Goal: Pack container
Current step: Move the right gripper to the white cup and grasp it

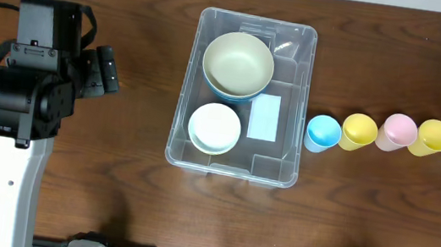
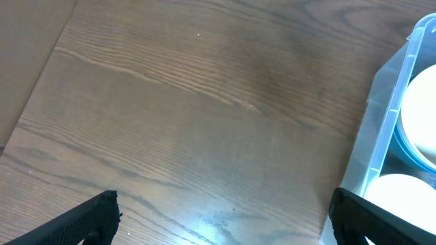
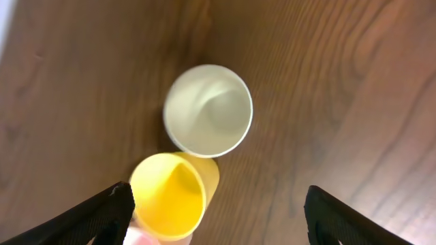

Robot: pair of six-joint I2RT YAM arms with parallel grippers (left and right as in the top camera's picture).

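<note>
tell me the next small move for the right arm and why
Probably ease the right gripper forward and down over the white cup. Its fingers are open and empty, that cup stands upright at the end of the row just ahead, outside the bin, so it looks easiest to grab first.

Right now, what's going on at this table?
Two robot arms are packing a clear bin. A big bowl and a small bowl already sit inside it. Five cups wait in a row on the table beside it, none packed yet. The right tool hangs open near the white cup at the row's far end, holding nothing. The left tool is open over bare table beside the bin.
</note>
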